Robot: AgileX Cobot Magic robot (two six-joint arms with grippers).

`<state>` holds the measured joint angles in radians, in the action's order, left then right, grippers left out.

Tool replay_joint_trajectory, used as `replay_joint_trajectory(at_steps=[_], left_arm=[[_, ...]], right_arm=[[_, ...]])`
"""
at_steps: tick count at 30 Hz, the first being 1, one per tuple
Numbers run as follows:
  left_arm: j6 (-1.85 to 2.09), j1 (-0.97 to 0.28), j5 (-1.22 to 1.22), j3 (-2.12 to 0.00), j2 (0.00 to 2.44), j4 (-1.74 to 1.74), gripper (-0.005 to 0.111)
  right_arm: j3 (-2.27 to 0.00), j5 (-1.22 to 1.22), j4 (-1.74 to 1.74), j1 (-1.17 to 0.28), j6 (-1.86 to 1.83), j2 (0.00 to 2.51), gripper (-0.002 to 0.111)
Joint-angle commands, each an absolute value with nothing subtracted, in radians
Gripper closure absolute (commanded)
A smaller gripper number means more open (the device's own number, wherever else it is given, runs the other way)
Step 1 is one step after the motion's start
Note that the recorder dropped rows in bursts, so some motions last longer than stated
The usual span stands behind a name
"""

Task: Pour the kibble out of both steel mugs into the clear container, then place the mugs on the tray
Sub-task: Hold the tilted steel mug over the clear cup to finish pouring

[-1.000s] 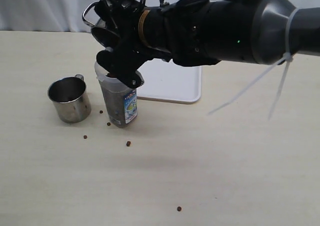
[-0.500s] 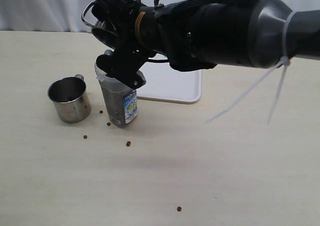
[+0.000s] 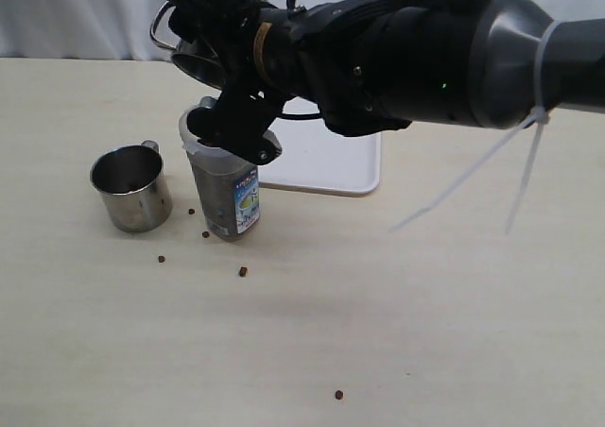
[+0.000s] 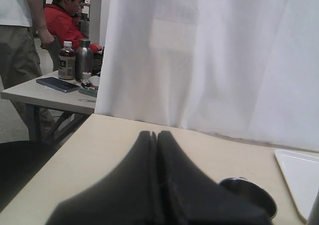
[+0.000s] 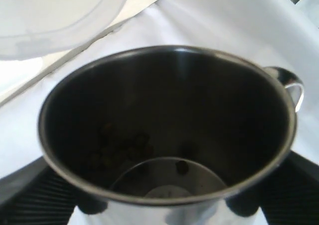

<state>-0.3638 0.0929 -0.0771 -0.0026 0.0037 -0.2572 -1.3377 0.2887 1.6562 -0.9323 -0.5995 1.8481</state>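
My right gripper (image 3: 214,66) reaches across to the left, shut on a steel mug (image 3: 192,47) that is tipped steeply over the mouth of the clear container (image 3: 224,193). The container stands upright and holds dark kibble (image 3: 213,200) up most of its height. In the right wrist view the mug's inside (image 5: 164,130) shows only a few pellets (image 5: 119,146), with my gripper (image 5: 164,207) shut round its wall. The second steel mug (image 3: 131,187) stands upright to the left of the container and looks empty. My left gripper (image 4: 157,134) is shut on nothing, near that mug (image 4: 251,195).
The white tray (image 3: 331,158) lies behind the container, largely covered by my right arm. Stray pellets lie on the table near the container (image 3: 243,271) and nearer the front (image 3: 338,395). A white curtain hangs behind the table.
My right gripper has turned slightly with the mug, tipping it a little more over the container. The standing mug and stray pellets have not moved.
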Motion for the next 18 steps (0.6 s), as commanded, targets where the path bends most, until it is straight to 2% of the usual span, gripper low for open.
replay_joint_trajectory(at_steps=[1, 18], left_arm=[[-0.367, 0.093, -0.073, 0.0, 0.0, -0.26, 0.107], [-0.367, 0.093, -0.073, 0.0, 0.0, -0.26, 0.107]], right_arm=[[-1.348, 0.278, 1.676, -0.934, -0.592, 1.837, 0.103], [-1.348, 0.285, 1.744, -0.934, -0.592, 1.837, 0.103]])
